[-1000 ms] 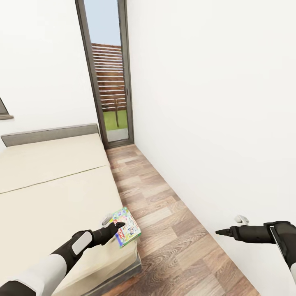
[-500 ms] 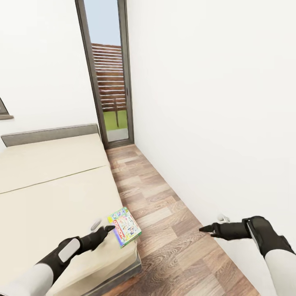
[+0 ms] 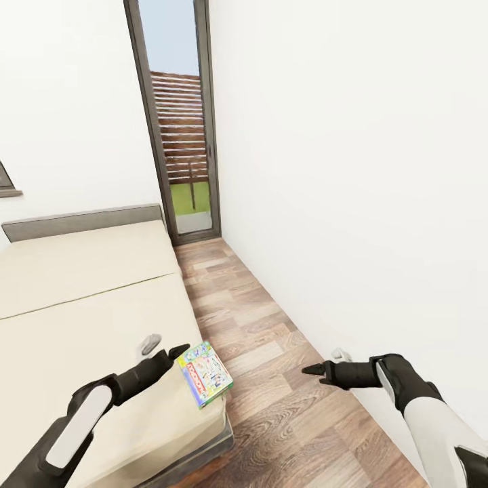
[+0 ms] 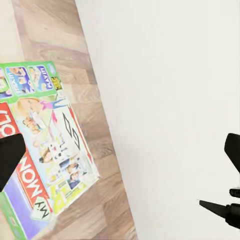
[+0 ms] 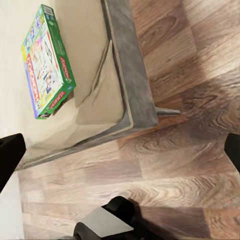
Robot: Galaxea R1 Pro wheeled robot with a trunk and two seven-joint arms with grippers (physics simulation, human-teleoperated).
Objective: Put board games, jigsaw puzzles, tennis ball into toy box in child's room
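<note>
the left gripper (image 3: 165,351) hangs over the bed (image 3: 81,318), fingers apart, its dark tip just beside the board game (image 3: 205,373) without gripping it. the colourful box lies flat at the bed's near right corner, by the edge above the wooden floor (image 3: 271,379). the right gripper (image 3: 324,364) hovers over the floor near the white wall (image 3: 352,169), fingers apart, holding nothing.

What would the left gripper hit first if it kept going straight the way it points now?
Probably the board game: the open left gripper points at its near edge on the bed corner. Depth is unclear, so it might pass just above the box.
</note>
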